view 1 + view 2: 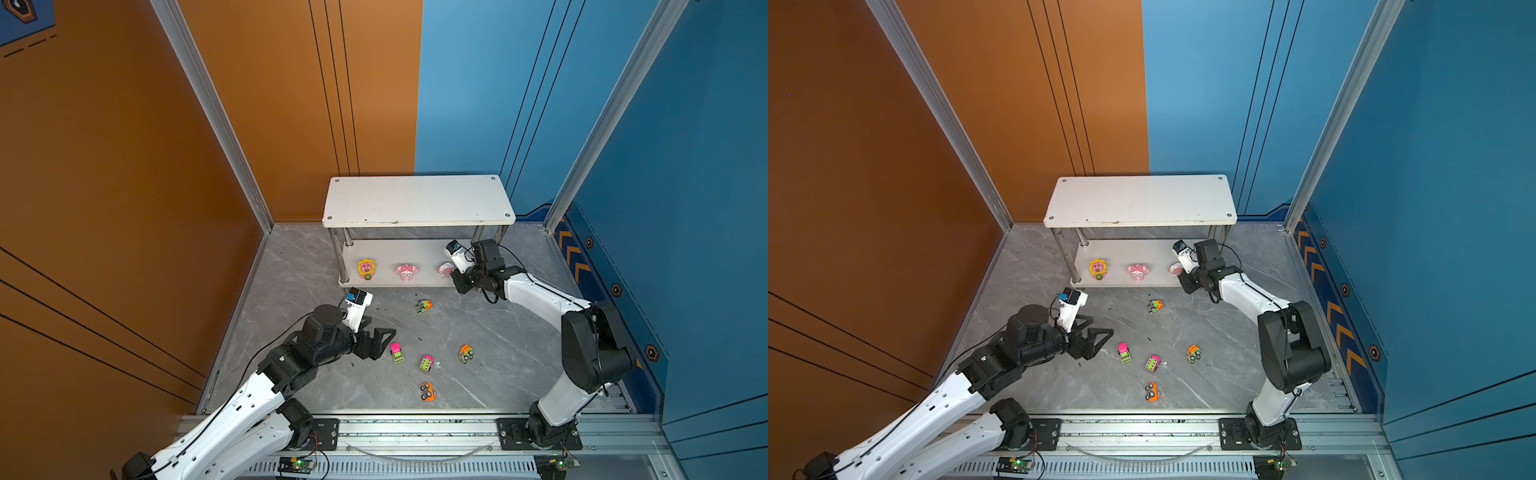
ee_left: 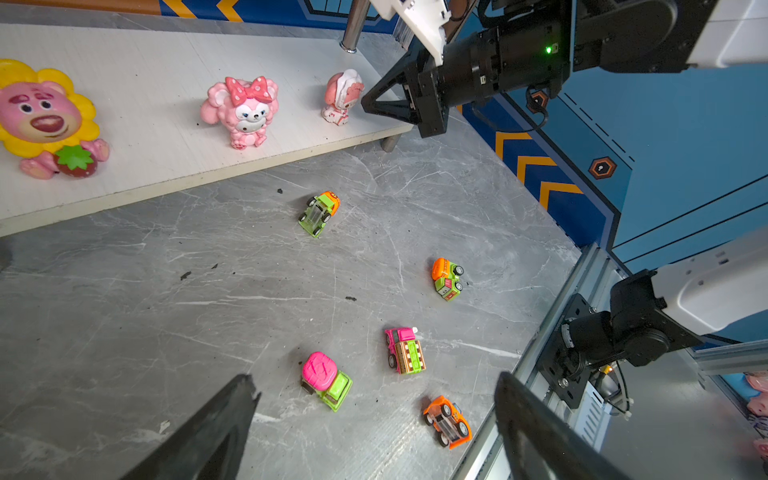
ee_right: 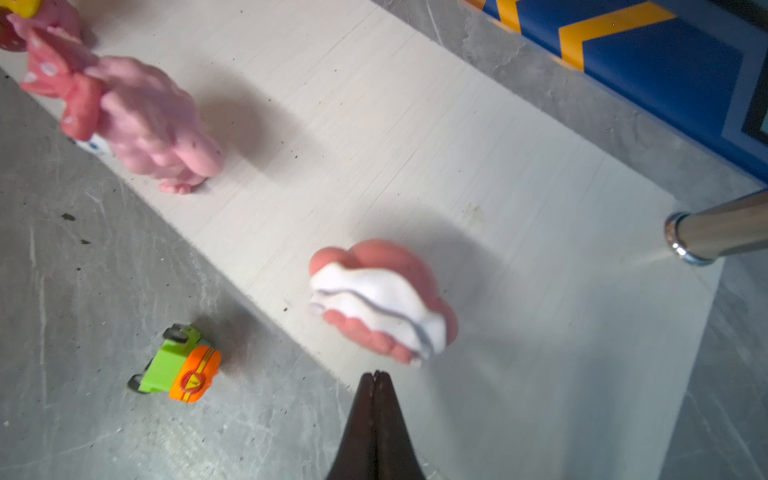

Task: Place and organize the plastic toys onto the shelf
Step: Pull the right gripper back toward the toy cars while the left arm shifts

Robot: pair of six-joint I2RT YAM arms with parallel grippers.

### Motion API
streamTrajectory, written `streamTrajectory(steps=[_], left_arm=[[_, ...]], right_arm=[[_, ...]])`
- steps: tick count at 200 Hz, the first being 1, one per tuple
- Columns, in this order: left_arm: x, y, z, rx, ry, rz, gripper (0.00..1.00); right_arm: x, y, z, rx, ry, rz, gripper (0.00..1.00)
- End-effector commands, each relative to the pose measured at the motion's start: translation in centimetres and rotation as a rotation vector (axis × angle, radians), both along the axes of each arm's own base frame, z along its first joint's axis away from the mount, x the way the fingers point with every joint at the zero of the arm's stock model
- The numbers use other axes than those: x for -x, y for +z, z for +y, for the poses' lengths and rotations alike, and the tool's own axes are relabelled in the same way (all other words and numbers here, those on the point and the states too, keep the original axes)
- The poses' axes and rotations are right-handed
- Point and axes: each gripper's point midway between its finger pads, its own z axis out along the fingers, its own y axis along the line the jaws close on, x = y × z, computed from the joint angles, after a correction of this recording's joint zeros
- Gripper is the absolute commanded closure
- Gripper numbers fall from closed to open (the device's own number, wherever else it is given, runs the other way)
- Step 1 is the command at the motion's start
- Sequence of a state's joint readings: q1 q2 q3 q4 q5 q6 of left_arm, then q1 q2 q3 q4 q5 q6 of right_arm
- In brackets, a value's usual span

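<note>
1. While the shelf [image 1: 415, 199] held three figurines [image 1: 407, 272] on its lower board [image 1: 386, 253], five cars [image 1: 427, 363] lay at six o'clock from it.
2. Right gripper [image 3: 375, 376], jaws together and empty, sat just beside the white-capped figurine [image 3: 382, 303]; a nudge could topple it.
3. Left gripper [image 2: 374, 384], jaws apart, hovered near the pink-topped car [image 2: 326, 380], which might roll away.

A grey marbled desk [image 1: 316, 386] is seen in both top views, with a white two-tier shelf [image 1: 415, 199] set at the upper middle of the frame. On the shelf's lower board three figurines are stood in a row: a yellow-petalled figurine [image 1: 366, 268] at the left, a pink bow figurine [image 1: 406, 272] in the middle and a pink-and-white figurine [image 1: 444, 269] at the right. Five cars are scattered on the desk below the shelf. A green-and-orange car [image 1: 424, 306] lies nearest the shelf. A pink-and-green truck [image 1: 397, 353], a pink-cabbed truck [image 1: 427, 363] and an orange-and-green car [image 1: 466, 353] lie lower, and an orange car [image 1: 427, 391] is lowest, its wheels showing.
</note>
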State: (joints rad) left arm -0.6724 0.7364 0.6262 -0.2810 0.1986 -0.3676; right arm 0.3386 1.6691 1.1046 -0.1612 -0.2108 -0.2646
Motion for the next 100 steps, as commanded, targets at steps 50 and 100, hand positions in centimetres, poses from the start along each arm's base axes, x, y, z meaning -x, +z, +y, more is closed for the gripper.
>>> streamTrajectory(steps=[50,100], left_arm=[[-1.0,2.4,4.3,0.013,0.213,-0.133,0.02],[-0.7,3.0,7.9,0.08,0.385,-0.201,0.02]], right_arm=[[8.2,0.2,3.7,0.056,-0.003,-0.081,0.93],[13.9,-2.3,8.4,0.072,0.068,-0.022,0.69]])
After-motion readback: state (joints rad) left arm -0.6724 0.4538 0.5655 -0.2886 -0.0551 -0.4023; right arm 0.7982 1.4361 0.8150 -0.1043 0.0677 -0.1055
